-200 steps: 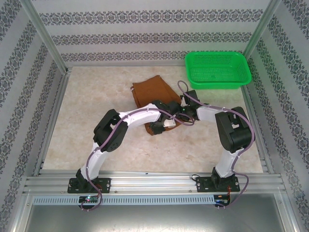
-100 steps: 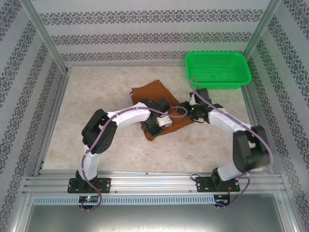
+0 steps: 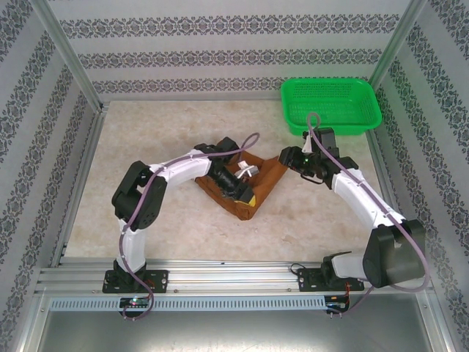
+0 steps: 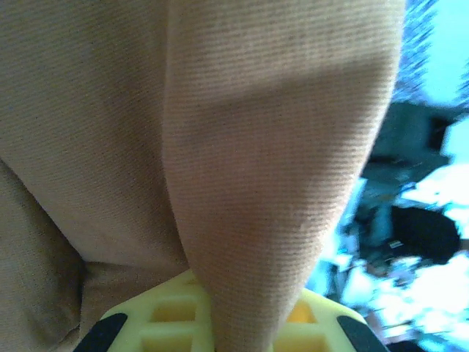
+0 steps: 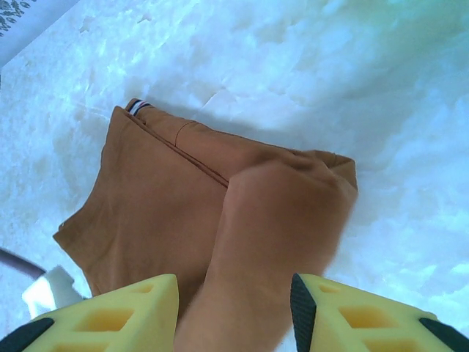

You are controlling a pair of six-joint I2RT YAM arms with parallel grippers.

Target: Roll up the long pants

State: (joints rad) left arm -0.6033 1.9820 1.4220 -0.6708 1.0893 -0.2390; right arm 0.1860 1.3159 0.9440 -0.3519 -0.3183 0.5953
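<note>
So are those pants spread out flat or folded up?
Folded: the pants lie as a compact bundle of layers, not stretched out, with one fold pinched in the left gripper.

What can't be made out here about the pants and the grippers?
Top view: fingers of the left gripper, mostly hidden by its wrist and the long pants.
Left wrist view: everything beyond the cloth, blurred.
Right wrist view: the pants' near end, cut off by the bottom edge at the right gripper.

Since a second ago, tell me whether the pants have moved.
Yes. The pants pulled back from the basket: their far edge, once level with its near rim, now lies short of it.
</note>
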